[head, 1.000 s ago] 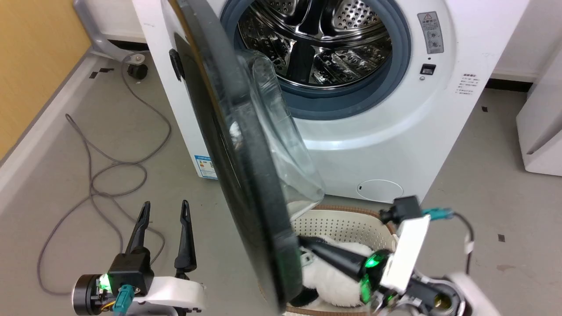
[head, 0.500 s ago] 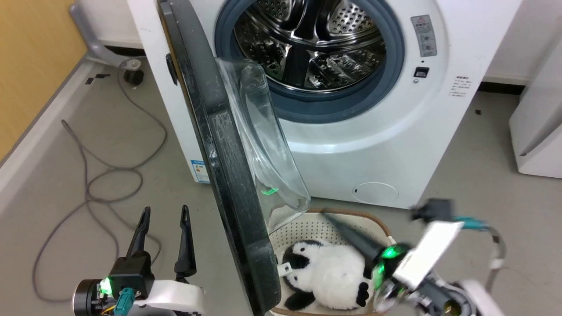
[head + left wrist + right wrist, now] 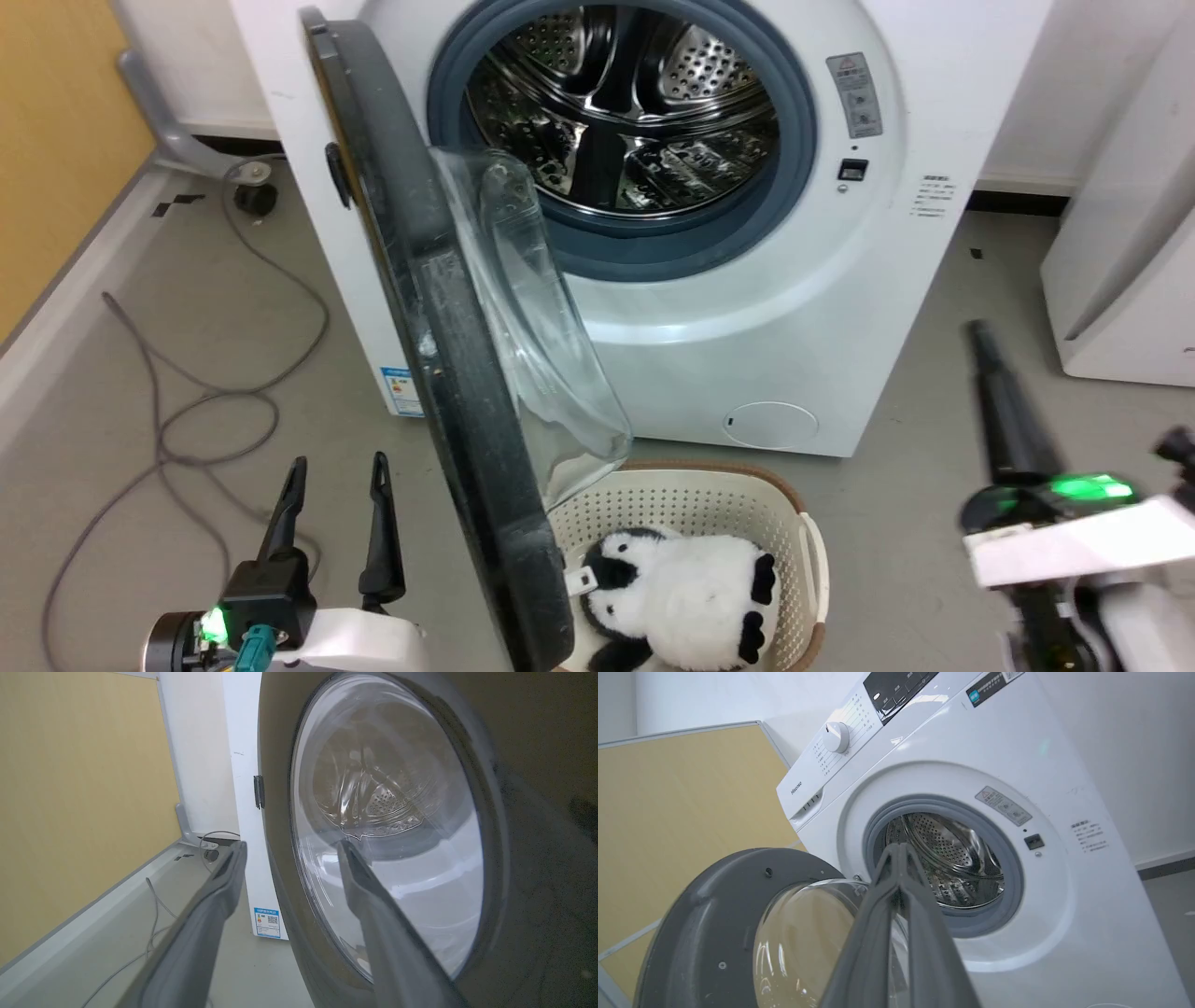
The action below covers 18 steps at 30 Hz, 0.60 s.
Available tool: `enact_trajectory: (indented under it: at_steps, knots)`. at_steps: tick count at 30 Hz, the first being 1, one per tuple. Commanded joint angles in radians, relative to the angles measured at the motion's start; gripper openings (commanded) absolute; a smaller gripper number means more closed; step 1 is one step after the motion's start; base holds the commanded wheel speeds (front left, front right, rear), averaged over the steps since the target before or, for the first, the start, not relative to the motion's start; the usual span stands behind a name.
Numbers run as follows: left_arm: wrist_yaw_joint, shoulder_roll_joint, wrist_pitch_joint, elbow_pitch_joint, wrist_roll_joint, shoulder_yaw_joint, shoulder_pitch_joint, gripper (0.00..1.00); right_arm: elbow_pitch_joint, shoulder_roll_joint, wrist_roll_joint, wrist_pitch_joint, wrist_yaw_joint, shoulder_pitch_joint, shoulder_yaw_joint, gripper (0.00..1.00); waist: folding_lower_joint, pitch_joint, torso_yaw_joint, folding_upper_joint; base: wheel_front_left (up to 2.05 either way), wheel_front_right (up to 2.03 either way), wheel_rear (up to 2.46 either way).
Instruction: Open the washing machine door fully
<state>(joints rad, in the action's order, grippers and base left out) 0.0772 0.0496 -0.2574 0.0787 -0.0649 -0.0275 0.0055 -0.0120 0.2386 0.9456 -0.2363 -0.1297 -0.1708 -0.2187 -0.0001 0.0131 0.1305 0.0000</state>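
The white washing machine takes up the head view from 11 to 2 o'clock. Its steel drum lies bare inside the grey gasket, and a small round hatch sits low on its front.

The door hangs from hinges at the 9 o'clock side of the opening. It stands out roughly square to the front, edge-on to the head camera, with its lower rim reaching the bottom of the view near 6 o'clock. Its glass bowl bulges toward 3 o'clock.

A pale perforated basket sits on the floor at 6 o'clock of the machine, partly under the door. A black-and-white plush toy lies inside it.

The right arm's pale wrist, lit green, lies at 4 o'clock. The right end effector points toward 12 o'clock over bare floor, well apart from the door. The right wrist view shows its fingers pressed together at the tips, gripping nothing.

The left arm lies low at 7 o'clock, forearm along the bottom edge. The left end effector points to 12 o'clock with its fingers spread wide and empty, near the door's outer face, with a strip of floor between them.

A grey cable loops on the floor at 9 o'clock.
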Motion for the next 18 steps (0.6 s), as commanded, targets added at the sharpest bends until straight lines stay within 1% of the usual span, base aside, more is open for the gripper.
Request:
enact_trajectory:
  at_steps: [1,3,6,8,11,14,18]
  knots:
    - [0.003,0.001,-0.004,-0.001,-0.004,0.005,0.015,1.0,-0.003,0.009,-0.103,-0.019,-0.001,0.023,0.039,0.0,0.0001,-0.003,-0.008,0.0,0.0,0.0,0.0]
    - [0.005,0.001,-0.004,-0.004,-0.005,0.01,0.019,1.0,-0.026,-0.019,-0.217,-0.024,-0.001,0.035,0.106,0.0,0.0001,-0.003,-0.017,0.0,0.0,0.0,0.0]
    - [0.007,0.001,-0.004,-0.009,-0.006,0.017,0.022,1.0,-0.086,-0.059,-0.425,-0.025,-0.001,0.064,0.184,0.0,0.0001,-0.002,-0.027,0.0,0.0,0.0,0.0]
    - [0.006,0.001,-0.004,-0.011,-0.006,0.018,0.022,1.0,-0.111,-0.097,-0.517,-0.025,-0.001,0.091,0.222,0.0,0.0001,-0.002,-0.031,0.0,0.0,0.0,0.0]
    - [0.004,0.001,-0.004,-0.013,-0.003,0.021,0.021,1.0,-0.139,-0.11,-0.681,-0.025,-0.001,0.135,0.238,0.0,0.0001,-0.003,-0.037,0.0,0.0,0.0,0.0]
    - [0.002,0.001,-0.004,-0.014,-0.001,0.022,0.021,1.0,-0.154,-0.141,-0.769,-0.025,-0.001,0.181,0.248,0.0,0.0001,-0.005,-0.041,0.0,0.0,0.0,0.0]
    - [0.002,0.001,-0.004,-0.016,-0.001,0.021,0.024,1.0,-0.142,-0.17,-0.793,-0.025,-0.001,0.239,0.254,0.0,0.0001,-0.008,-0.044,0.0,0.0,0.0,0.0]
